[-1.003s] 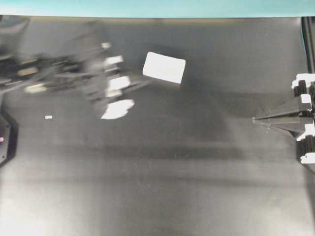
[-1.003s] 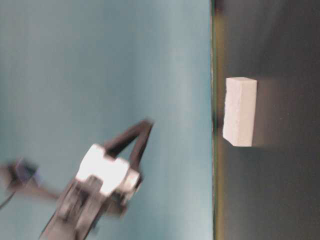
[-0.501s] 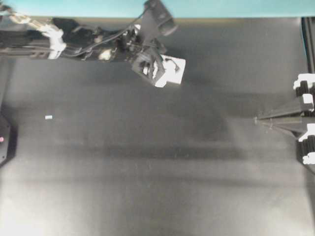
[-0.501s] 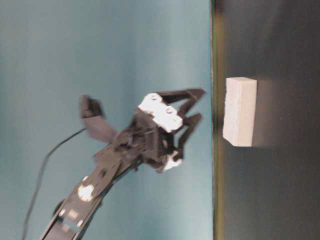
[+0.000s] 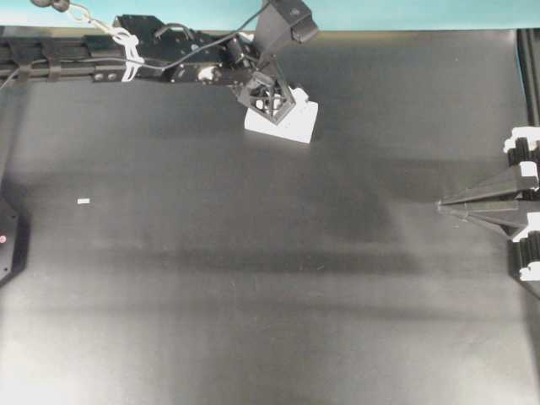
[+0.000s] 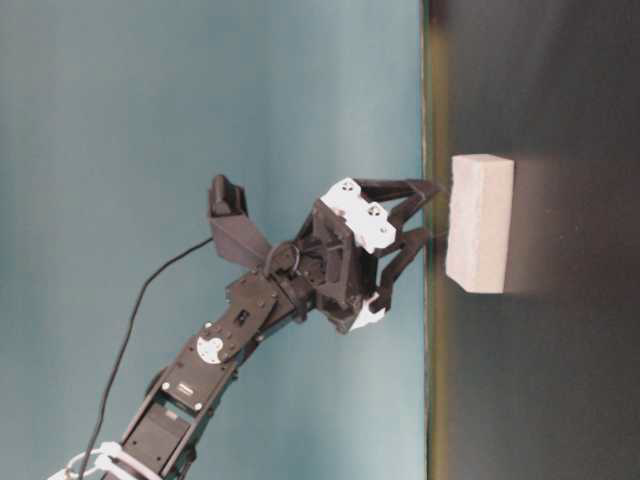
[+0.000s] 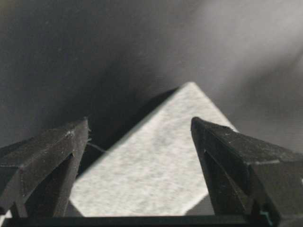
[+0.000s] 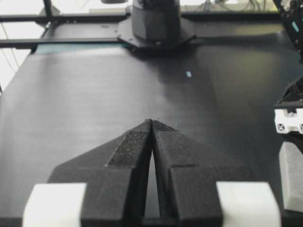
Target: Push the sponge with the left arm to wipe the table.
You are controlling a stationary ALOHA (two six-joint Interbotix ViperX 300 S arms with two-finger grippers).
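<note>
The white sponge lies on the black table near the far teal strip. My left gripper hangs over the sponge's left part, pointing down, jaws open. At table level the left gripper has its tips right at the top face of the sponge; I cannot tell if they touch. In the left wrist view the sponge fills the gap of the open left gripper. My right gripper rests shut and empty at the right edge, also shown in its wrist view.
A tiny white scrap lies on the table at the left; it also shows in the right wrist view. The left arm's base mount stands at the table's end. The right arm's base is out of view.
The left arm swung from left of the sponge to over it and came down until its open tips reach the sponge's top. The sponge and the right arm have not moved.
</note>
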